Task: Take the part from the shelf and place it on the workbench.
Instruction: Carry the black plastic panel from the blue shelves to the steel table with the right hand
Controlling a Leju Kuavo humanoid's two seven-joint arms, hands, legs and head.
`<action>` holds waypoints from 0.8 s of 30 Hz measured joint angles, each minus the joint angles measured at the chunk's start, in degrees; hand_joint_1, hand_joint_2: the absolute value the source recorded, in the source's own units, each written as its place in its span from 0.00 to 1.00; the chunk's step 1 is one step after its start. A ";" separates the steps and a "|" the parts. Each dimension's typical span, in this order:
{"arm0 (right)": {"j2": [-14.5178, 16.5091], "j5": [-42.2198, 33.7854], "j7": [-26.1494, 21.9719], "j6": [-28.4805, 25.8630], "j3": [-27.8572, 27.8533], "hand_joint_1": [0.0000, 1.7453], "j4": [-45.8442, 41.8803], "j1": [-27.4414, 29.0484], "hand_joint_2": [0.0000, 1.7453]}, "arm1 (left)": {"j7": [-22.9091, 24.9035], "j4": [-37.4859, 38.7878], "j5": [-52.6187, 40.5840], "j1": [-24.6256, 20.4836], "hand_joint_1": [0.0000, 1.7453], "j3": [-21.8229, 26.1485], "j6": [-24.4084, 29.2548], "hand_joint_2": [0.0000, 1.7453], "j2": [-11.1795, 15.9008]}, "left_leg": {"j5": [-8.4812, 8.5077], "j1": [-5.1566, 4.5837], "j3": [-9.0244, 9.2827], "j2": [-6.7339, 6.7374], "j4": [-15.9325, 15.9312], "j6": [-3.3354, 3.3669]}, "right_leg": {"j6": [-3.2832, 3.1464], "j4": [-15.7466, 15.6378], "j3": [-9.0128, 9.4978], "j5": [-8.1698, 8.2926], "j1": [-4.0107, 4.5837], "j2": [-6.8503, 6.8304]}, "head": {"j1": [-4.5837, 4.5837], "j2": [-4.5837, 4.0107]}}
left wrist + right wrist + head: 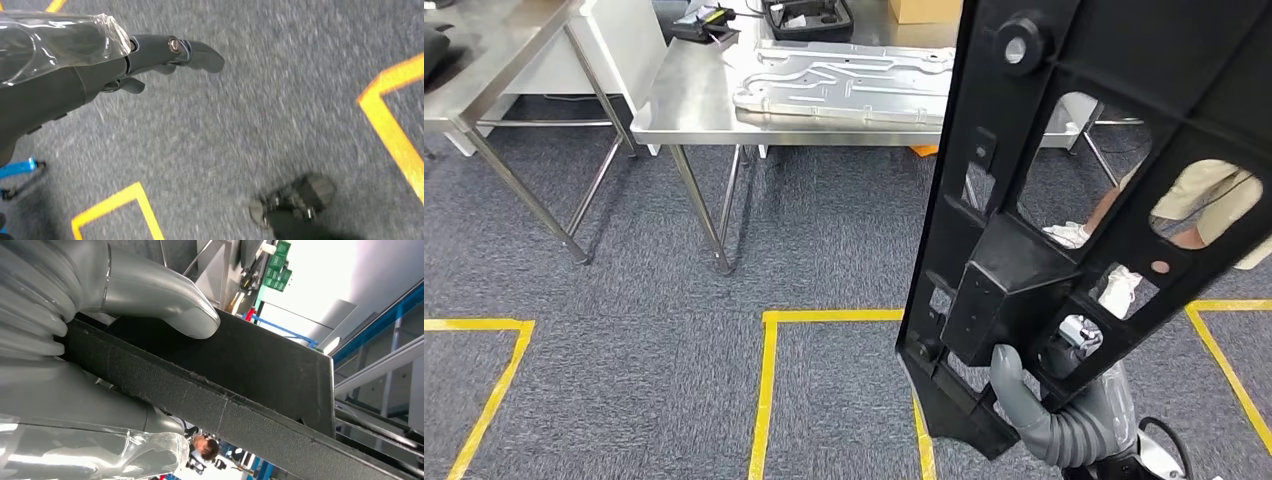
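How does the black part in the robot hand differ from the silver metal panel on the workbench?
The black part is dark plastic-looking, while the metal panel is shiny silver. The black part stands nearly upright, gripped at its lower end by the right robot hand; the metal panel lies flat on the workbench, untouched. The black part has large open cut-outs; the metal panel shows pressed ribs instead. Both are flat, shaped panels.

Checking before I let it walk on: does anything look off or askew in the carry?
Nothing damaged or spilled. The black part is gripped near its lower end by the right hand, so it towers tilted above and hides much of the workbench.
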 joint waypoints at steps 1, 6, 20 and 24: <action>-0.01 0.00 0.01 -0.01 0.00 1.00 0.00 -0.04 1.00 | -0.04 0.00 0.00 0.01 0.00 0.01 0.05 1.00 0.01 | -0.21 -0.12 0.14 0.10 0.02 0.17 | 0.18 4.03 -2.26 -1.69 -0.04 -0.02 | 0.00 0.00; -0.02 0.00 0.02 -0.01 0.02 1.00 0.02 0.00 1.00 | -0.10 0.00 0.00 0.21 0.00 0.01 0.10 1.00 -0.05 | -1.99 -0.54 2.17 0.35 0.00 0.20 | -0.14 1.12 -3.02 2.91 0.16 -0.27 | -0.01 0.00; -0.08 0.01 0.02 -0.03 0.02 1.00 -0.13 -0.13 1.00 | -0.27 0.02 -0.01 0.49 0.00 0.01 0.25 1.00 -0.32 | -9.09 0.11 -10.63 0.31 17.20 -3.13 | -3.11 -7.97 7.32 0.10 0.28 0.08 | -0.79 0.00; -0.08 0.01 0.04 -0.03 0.03 1.00 -0.12 -0.16 1.00 | -0.26 0.02 0.00 0.77 0.00 0.03 0.26 1.00 -0.32 | 2.90 0.13 -9.34 0.41 5.07 -2.65 | -1.95 -8.33 10.96 -3.28 0.12 0.57 | -0.97 0.00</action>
